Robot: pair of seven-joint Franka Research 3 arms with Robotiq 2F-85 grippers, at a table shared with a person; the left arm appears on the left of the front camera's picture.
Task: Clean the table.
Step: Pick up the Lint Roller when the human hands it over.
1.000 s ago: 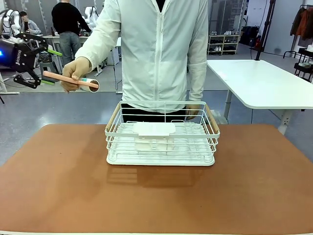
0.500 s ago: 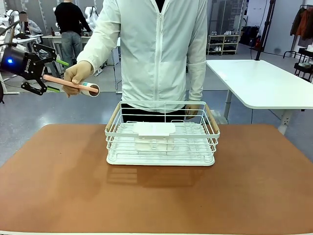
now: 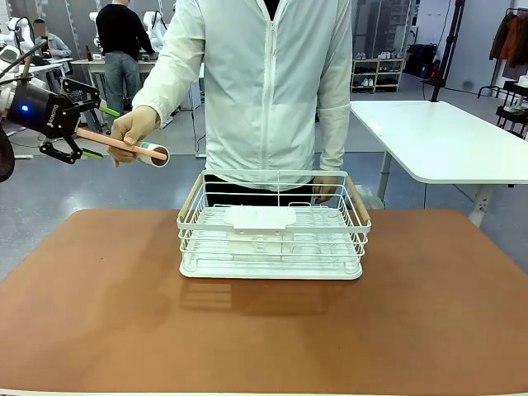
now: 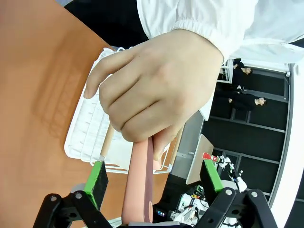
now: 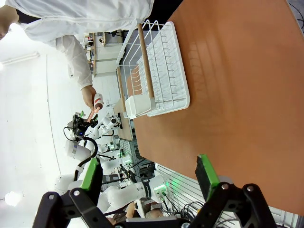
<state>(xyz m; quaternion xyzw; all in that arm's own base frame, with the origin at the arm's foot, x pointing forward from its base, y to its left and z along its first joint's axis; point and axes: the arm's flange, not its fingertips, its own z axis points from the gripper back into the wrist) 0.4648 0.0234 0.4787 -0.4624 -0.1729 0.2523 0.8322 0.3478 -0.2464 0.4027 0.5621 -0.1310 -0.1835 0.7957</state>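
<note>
At far left, a person's hand (image 3: 132,125) offers a lint roller (image 3: 153,153). The left gripper (image 3: 99,132) stands wide open, holding nothing, with the pink handle between its fingers. It is best to close squarely, clear of the person's fingers. The brown table (image 3: 264,330) lies near, below.

In front of me the table (image 3: 107,322), matte reddish-brown with a thin pale edge, carries a white wire basket (image 3: 272,271) with wooden handles, standing upright on its top near the far side, about midway across.
</note>
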